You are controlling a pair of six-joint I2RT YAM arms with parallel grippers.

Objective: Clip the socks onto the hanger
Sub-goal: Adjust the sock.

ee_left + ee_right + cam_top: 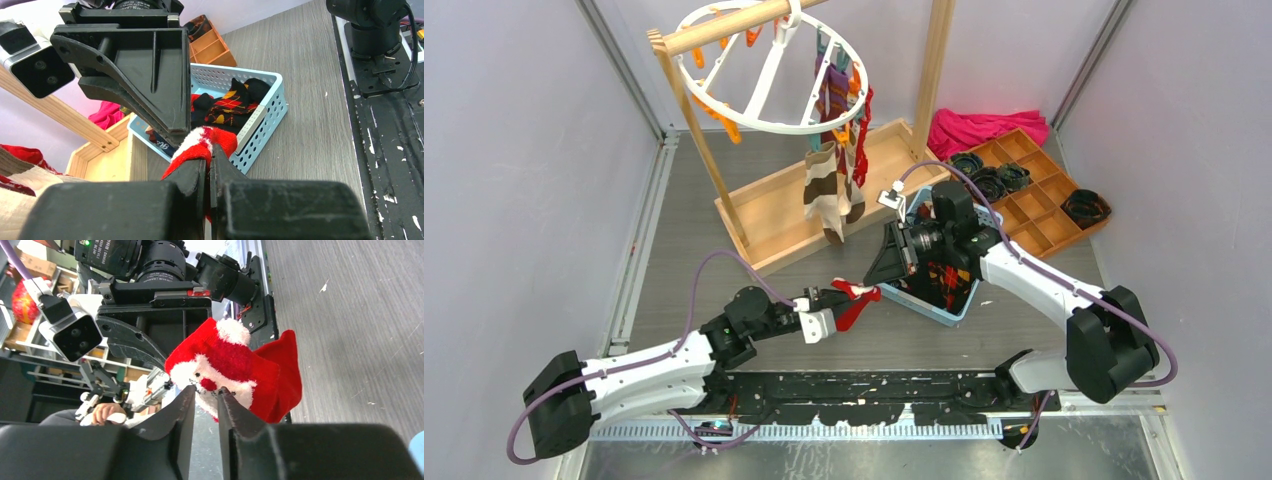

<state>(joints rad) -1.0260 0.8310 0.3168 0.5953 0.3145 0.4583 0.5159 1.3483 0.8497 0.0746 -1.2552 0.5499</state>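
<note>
A red and white Santa sock (857,301) (206,141) (235,362) hangs in the air just left of the blue basket (955,312), and my left gripper (841,297) (210,152) is shut on it. My right gripper (870,280) (205,391) faces it from the basket side. Its jaws stand a narrow gap apart, with the sock's white edge at their tips. The round white clip hanger (764,126) hangs from the wooden rack at the back, with several striped socks (829,190) clipped to it.
More dark patterned socks (227,102) lie in the blue basket (272,107). The wooden rack's base (759,205) sits behind the grippers. A wooden compartment tray (1034,195) with black items and a pink cloth (979,128) are at the back right.
</note>
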